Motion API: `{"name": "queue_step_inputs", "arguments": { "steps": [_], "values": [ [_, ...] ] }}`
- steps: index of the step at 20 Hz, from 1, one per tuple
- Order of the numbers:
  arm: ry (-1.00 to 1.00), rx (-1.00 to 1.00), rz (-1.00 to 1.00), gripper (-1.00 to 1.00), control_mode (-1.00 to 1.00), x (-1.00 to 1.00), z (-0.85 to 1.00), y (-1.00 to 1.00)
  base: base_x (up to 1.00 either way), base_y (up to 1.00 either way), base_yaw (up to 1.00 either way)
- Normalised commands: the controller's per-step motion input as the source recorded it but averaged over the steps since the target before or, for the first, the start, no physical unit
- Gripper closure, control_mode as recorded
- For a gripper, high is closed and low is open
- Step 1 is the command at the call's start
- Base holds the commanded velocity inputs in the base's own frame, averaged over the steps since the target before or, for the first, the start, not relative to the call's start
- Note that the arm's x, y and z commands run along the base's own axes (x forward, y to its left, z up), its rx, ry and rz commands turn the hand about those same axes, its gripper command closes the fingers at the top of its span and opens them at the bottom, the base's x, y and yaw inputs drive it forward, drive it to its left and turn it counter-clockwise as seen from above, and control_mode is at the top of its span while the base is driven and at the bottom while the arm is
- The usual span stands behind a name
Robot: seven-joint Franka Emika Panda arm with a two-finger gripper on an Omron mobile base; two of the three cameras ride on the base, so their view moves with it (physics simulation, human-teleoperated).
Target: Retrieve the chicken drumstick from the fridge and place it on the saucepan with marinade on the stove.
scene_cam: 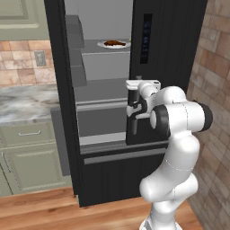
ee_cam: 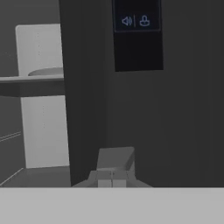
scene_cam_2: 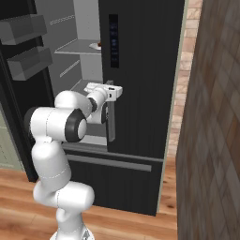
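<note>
The black fridge (scene_cam: 170,40) has its left door swung open, which bares grey shelves. On an upper shelf a white plate (scene_cam: 108,45) holds the reddish-brown chicken drumstick (scene_cam: 115,43); its edge peeks past the right door (scene_cam_2: 98,45). My gripper (scene_cam: 138,79) (scene_cam_2: 109,84) is at the top of the shut right door's grey handle (scene_cam: 133,114), well below the plate. In the hand view its fingertips (ee_cam: 112,178) are pressed together, shut on nothing, pointing forward at the right door (ee_cam: 183,113). The saucepan and the stove are out of view.
The open left door (scene_cam: 58,90) carries grey bins (scene_cam: 76,40). A marble counter (scene_cam: 24,103) over green cabinets lies to the left. A brick wall (scene_cam_2: 211,140) stands close on the right. The right door bears a dark control panel (ee_cam: 138,35).
</note>
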Motion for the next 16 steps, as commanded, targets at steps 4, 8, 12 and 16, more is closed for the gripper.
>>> {"name": "queue_step_inputs", "arguments": {
  "steps": [4,8,12,16],
  "values": [
    [-0.09,0.00,0.00,1.00,-1.00,0.28,-0.28,0.00,0.00,0.00,0.00],
    [-0.16,0.00,0.00,1.00,-1.00,0.22,-0.39,0.00,0.00,0.00,0.00],
    [-0.27,0.00,0.00,1.00,-1.00,0.16,-0.55,0.00,0.00,0.00,0.00],
    [-0.26,0.00,0.00,1.00,-1.00,0.15,-0.61,0.00,0.00,0.00,0.00]
  ]
}}
